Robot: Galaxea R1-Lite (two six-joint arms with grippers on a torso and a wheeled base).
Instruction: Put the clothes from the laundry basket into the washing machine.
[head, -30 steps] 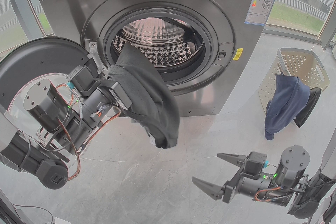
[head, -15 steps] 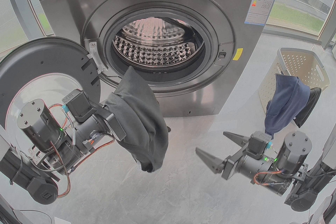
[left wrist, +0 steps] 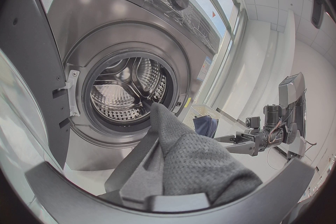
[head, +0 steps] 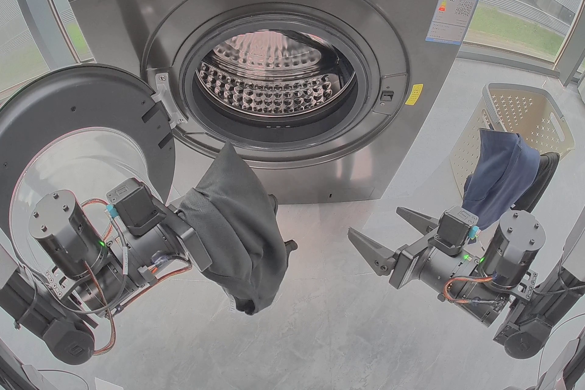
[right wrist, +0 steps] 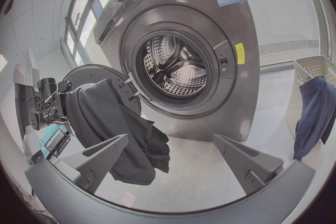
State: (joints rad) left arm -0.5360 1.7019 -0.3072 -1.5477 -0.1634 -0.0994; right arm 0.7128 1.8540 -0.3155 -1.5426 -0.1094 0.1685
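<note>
- From the head view we see the laundry basket (head: pixel 530 105) to the right of the washing machine (head: pixel 390 13). A navy garment (head: pixel 499 178) is draped over its front rim and a black one (head: pixel 539 178) lies beside it.
- The right wrist view adds that the dark grey garment (head: pixel 237 233) hangs clear of the floor (head: pixel 317 324), in front of the open round door (head: pixel 67 105).
- The left wrist view brings out this garment's fine mesh knit.
- The left gripper (left wrist: pixel 157 151) is clamped on the dark grey garment, which drapes over its fingers. It is outside the machine, below and in front of the drum (head: pixel 274 74) opening.
- The right gripper (head: pixel 375 223) is spread wide and holds nothing. Its tapered dark fingers point towards the machine, above the floor.
- The drum is shiny embossed steel, the basket pale perforated plastic, and the floor grey marbled stone.
</note>
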